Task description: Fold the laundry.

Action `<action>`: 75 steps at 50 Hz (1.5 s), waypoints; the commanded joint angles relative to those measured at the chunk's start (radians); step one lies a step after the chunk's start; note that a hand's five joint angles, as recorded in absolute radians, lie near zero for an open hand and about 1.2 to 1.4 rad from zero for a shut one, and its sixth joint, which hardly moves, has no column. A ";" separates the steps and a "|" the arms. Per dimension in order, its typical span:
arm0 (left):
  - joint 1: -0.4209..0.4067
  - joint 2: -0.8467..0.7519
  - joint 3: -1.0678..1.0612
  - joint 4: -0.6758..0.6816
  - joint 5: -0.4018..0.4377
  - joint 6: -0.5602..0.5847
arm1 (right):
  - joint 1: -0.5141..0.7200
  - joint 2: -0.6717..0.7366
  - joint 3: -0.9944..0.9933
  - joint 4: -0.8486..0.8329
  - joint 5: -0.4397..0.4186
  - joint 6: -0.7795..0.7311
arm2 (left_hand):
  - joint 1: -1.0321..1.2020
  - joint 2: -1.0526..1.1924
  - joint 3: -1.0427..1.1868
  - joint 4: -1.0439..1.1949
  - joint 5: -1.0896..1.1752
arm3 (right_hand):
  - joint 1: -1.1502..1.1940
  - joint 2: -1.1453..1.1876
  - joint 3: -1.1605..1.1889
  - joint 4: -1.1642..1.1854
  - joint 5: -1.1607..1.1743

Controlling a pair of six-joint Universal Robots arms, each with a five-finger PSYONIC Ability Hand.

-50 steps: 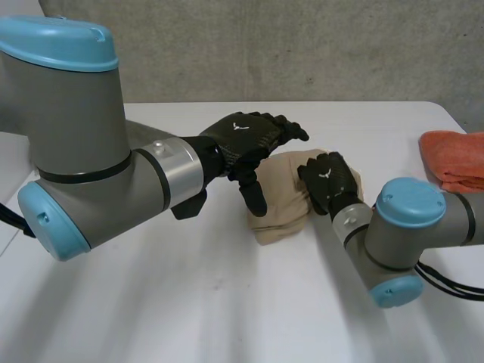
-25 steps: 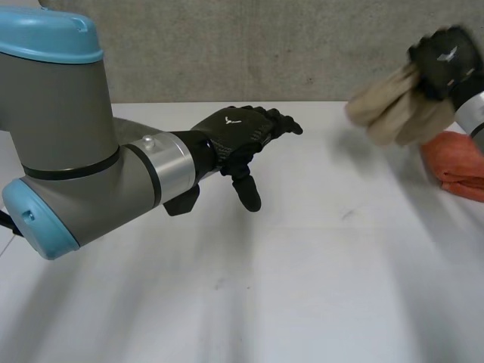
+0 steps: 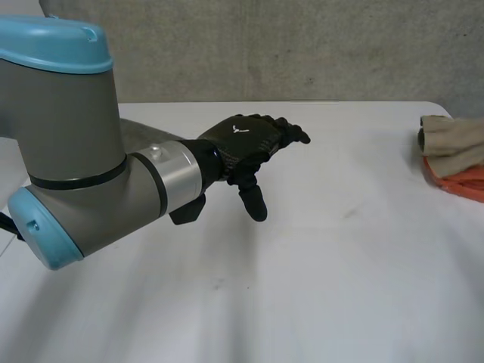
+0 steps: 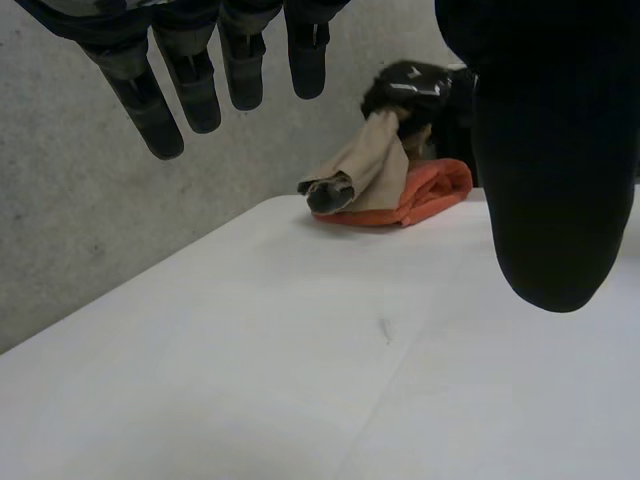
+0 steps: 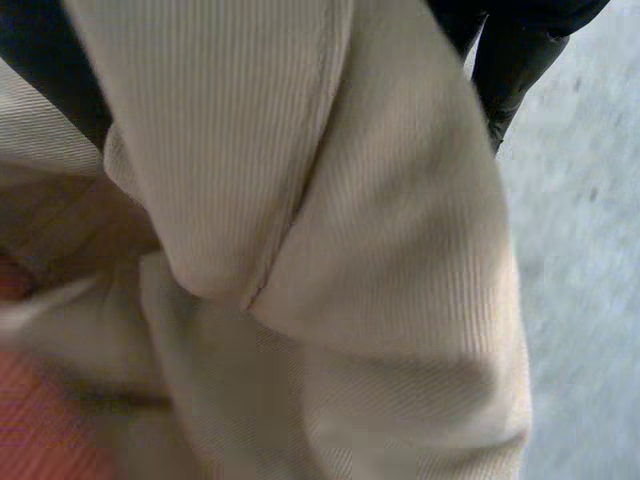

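A folded beige cloth (image 3: 454, 138) rests on a folded orange cloth (image 3: 463, 178) at the table's right edge. In the left wrist view my right hand (image 4: 412, 86) sits on top of the beige cloth (image 4: 366, 168), its fingers curled into it, over the orange cloth (image 4: 425, 196). The right wrist view has the beige cloth (image 5: 330, 250) bunched under the palm, with a dark finger (image 5: 512, 62) beside it and the orange cloth (image 5: 40, 430) below. My left hand (image 3: 248, 142) hovers over the middle of the table, open and holding nothing, fingers (image 4: 190, 85) straight.
The white table (image 3: 318, 265) runs wide and bare in front of and to the right of my left hand. A grey wall (image 3: 302, 45) stands behind its far edge. My left arm (image 3: 83, 166) takes up the near left.
My right hand has carried the beige cloth from the table's middle up and over to the right, and it now lies on the orange cloth. The left hand has barely moved.
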 commanded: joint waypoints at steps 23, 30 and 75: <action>-0.020 0.004 -0.002 0.020 0.000 0.000 | -0.129 -0.259 0.004 0.694 0.483 -0.367 | 0.005 -0.009 -0.017 -0.011 -0.027 | -0.735 -0.992 -0.970 -1.010 -0.909; -0.011 0.024 0.000 0.067 -0.023 0.002 | 0.082 -0.383 -0.036 0.763 0.678 -0.376 | 0.003 -0.012 -0.020 -0.014 -0.030 | -0.735 -0.992 -0.970 -1.010 -0.909; 0.721 -0.682 0.387 0.324 -0.063 0.579 | 0.782 -0.712 1.067 0.246 0.523 -0.181 | 0.058 0.043 0.035 0.042 0.025 | -0.735 -0.992 -0.970 -1.010 -0.909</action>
